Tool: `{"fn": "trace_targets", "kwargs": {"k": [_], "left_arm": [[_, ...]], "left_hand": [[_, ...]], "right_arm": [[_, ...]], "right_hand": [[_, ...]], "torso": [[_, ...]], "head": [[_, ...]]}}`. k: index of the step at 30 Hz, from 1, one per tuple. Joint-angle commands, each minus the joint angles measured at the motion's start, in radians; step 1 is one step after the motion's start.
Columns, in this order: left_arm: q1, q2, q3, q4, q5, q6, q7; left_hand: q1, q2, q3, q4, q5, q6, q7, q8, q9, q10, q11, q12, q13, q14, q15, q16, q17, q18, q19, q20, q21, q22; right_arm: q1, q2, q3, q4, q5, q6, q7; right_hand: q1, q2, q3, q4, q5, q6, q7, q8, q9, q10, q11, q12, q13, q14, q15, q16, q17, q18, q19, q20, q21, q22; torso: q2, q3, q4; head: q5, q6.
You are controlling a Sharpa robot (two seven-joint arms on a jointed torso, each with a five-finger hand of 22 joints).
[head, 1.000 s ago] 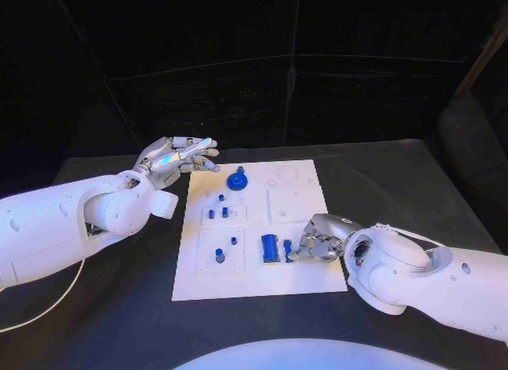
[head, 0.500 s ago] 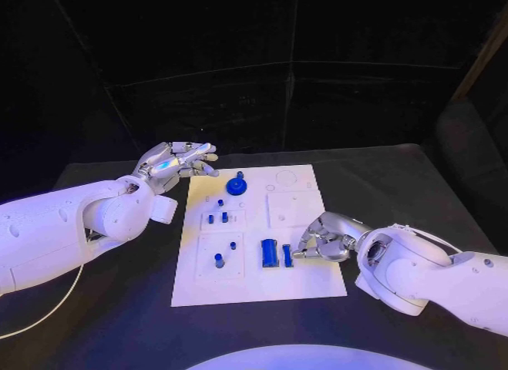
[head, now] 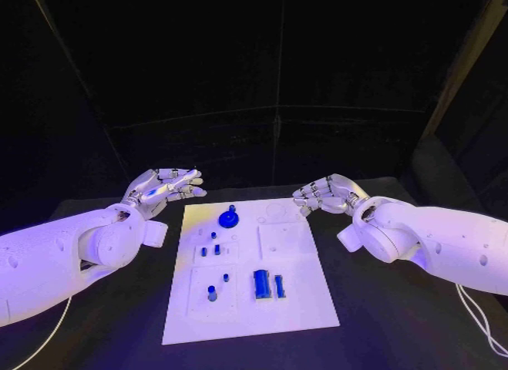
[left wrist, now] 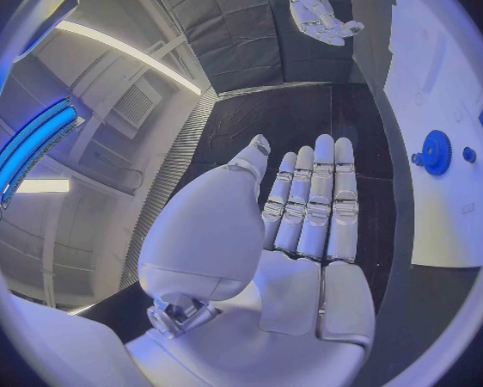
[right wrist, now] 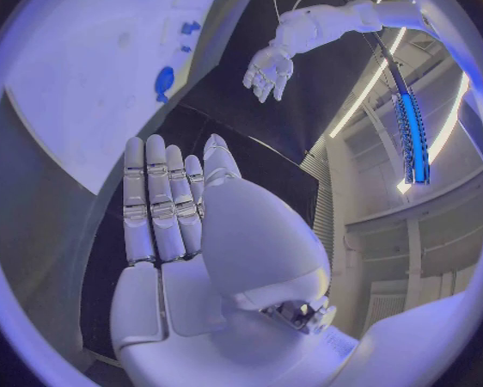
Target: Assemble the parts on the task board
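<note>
Both the left robot hand (head: 165, 186) and the right robot hand (head: 324, 193) hovered released, fingers extended, flanking the task board's (head: 293, 308) far end.

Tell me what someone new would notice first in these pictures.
Two silver hands raised with fingers apart and holding nothing: the left hand beside the white task board's far left corner, the right hand beside its far right. On the board, a blue gear and two upright blue blocks.

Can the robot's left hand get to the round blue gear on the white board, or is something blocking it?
Probably yes. The left hand is open and holds nothing, beside the board's far left corner. The gear lies near that corner with nothing over it, and the right hand is off on the other side.
</note>
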Motion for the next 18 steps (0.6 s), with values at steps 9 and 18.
{"fn": "trace_targets", "kwargs": {"k": [9, 18], "left_arm": [[-0.007, 0.118, 0.002, -0.185, 0.069, -0.053, 0.056], [-0.028, 0.213, 0.003, -0.302, 0.091, -0.122, 0.07]], "left_hand": [[0.018, -0.005, -0.006, 0.016, 0.001, -0.017, -0.019, -0.076, -0.002, -0.011, 0.04, -0.147, -0.002, -0.063, 0.056, -0.216, -0.065, 0.014, -0.154, 0.056, -0.104, -0.094], [0.007, -0.006, -0.029, 0.019, 0.001, -0.043, -0.009, -0.119, -0.002, -0.079, 0.047, -0.247, -0.002, -0.108, 0.074, -0.313, -0.087, 0.011, -0.295, 0.069, -0.11, -0.151]], "right_arm": [[0.009, 0.21, 0.017, -0.325, 0.308, 0.147, 0.263], [0.008, 0.307, 0.019, -0.463, 0.334, 0.183, 0.282]], "right_hand": [[-0.051, 0.011, 0.011, -0.084, -0.015, -0.01, 0.013, -0.031, -0.084, -0.019, 0.033, -0.088, -0.215, -0.039, 0.048, -0.187, -0.166, 0.011, 0.012, 0.049, -0.203, -0.17], [-0.103, 0.023, 0.018, -0.133, -0.015, -0.02, 0.012, -0.032, -0.118, -0.03, 0.037, -0.09, -0.259, -0.039, 0.053, -0.192, -0.219, 0.012, 0.045, 0.056, -0.261, -0.227]], "torso": [[-0.059, -0.0023, -0.0021], [-0.071, 0.0036, 0.0162]], "head": [[0.013, 0.061], [0.021, 0.082]]}}
